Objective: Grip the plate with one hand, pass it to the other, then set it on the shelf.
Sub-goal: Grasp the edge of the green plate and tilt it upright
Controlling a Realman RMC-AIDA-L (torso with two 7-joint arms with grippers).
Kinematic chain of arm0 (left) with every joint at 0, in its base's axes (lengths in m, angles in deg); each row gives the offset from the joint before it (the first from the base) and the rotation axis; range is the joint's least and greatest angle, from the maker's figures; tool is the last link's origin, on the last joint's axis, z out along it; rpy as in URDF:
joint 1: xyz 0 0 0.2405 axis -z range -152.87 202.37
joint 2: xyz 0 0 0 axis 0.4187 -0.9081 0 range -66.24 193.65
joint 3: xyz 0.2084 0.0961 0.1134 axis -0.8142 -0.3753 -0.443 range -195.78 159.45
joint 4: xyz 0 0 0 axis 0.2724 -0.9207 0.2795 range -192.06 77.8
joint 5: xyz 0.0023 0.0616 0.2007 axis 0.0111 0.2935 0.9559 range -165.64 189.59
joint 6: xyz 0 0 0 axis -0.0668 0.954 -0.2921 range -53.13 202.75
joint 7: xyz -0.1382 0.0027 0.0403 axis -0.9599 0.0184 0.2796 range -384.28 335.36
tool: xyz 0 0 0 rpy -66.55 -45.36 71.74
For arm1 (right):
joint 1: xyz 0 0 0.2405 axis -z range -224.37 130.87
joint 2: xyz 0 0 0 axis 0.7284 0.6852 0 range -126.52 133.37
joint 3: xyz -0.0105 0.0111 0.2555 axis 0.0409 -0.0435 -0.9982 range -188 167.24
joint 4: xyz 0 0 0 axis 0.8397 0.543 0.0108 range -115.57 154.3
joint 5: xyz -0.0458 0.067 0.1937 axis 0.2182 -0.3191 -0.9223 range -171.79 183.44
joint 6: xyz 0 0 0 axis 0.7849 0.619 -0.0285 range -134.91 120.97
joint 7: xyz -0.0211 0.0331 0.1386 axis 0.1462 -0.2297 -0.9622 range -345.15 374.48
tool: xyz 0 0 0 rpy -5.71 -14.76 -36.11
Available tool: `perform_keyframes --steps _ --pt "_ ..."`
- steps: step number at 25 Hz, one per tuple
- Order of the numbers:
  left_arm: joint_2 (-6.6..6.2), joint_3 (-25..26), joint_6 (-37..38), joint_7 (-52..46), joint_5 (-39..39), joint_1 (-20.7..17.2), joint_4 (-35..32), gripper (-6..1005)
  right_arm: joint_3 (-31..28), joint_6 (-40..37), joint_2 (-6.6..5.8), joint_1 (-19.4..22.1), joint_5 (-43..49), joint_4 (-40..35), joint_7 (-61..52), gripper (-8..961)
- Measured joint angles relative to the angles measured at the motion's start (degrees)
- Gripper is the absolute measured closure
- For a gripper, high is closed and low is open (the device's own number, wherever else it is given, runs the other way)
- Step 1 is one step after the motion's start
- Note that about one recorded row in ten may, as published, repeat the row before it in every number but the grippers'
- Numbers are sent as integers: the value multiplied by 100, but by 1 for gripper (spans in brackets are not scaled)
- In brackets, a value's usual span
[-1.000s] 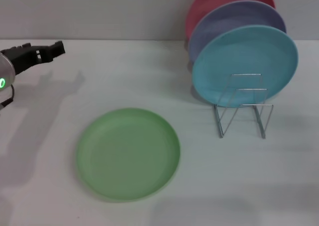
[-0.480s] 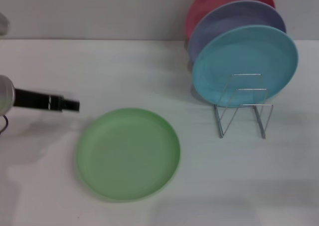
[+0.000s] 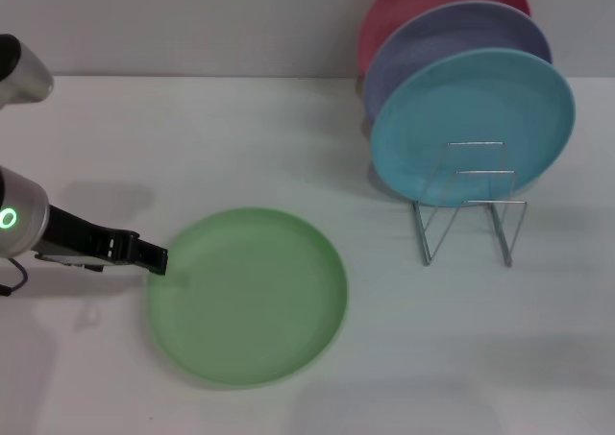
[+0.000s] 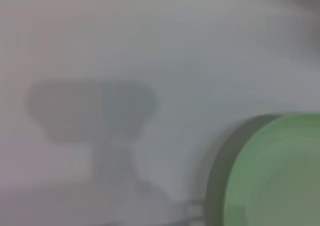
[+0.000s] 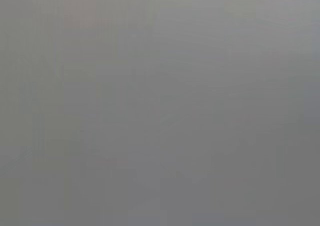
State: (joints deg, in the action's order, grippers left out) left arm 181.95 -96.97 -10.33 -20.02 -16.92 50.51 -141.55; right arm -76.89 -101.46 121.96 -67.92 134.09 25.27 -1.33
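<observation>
Left claw (image 3: 154, 259) reached low and level from the left, tip at the green plate's (image 3: 248, 296) left rim, opening impossible to tell, plate lay flat on the white desk (image 3: 240, 137), wire shelf (image 3: 468, 205) far right.

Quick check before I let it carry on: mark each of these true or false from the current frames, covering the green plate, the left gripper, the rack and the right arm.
1. The plate lies flat on the table. True.
2. The left gripper is at the plate's left edge. True.
3. The plate already stands in the shelf. False: it is on the table, apart from the shelf.
4. The turquoise plate lies flat beside the shelf. False: it stands upright in it.
5. The right gripper is over the plate. False: it is not in view.
</observation>
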Motion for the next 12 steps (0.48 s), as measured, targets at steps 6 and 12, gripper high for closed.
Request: perform_keyframes --steps 6,12 --pt "14 -92 -47 -287 138 200 416 172 -114 -6 -25 -83 -3 -92 0 369" --pt "24 -302 73 -482 148 287 583 173 -122 -30 -73 -89 -4 -98 0 370"
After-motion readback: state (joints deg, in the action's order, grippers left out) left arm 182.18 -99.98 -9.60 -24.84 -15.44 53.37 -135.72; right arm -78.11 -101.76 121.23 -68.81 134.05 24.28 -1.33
